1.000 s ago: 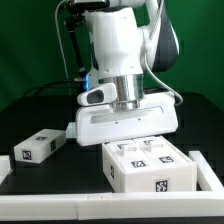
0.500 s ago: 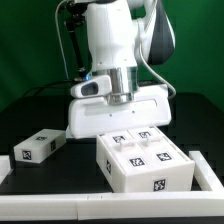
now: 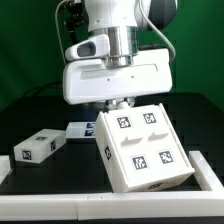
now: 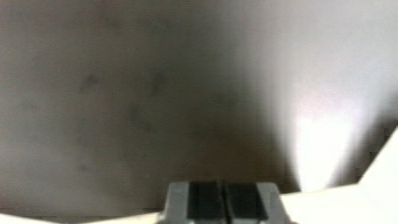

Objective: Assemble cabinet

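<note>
Robotics lab bench, set up for camera-tracked assembly trials.

A white Franka arm (image 3: pixel 120 30) stands over a bare black tabletop (image 3: pixel 40 120) edged at the front by a white rim (image 3: pixel 50 205). A plain green backdrop (image 3: pixel 25 50) hangs behind, and dark cables (image 3: pixel 63 28) run up beside the arm. The white cabinet (image 3: pixel 145 165) and a loose drawer block (image 3: pixel 38 147) carry square black-and-white marker tags (image 3: pixel 125 123) for camera tracking.
</note>
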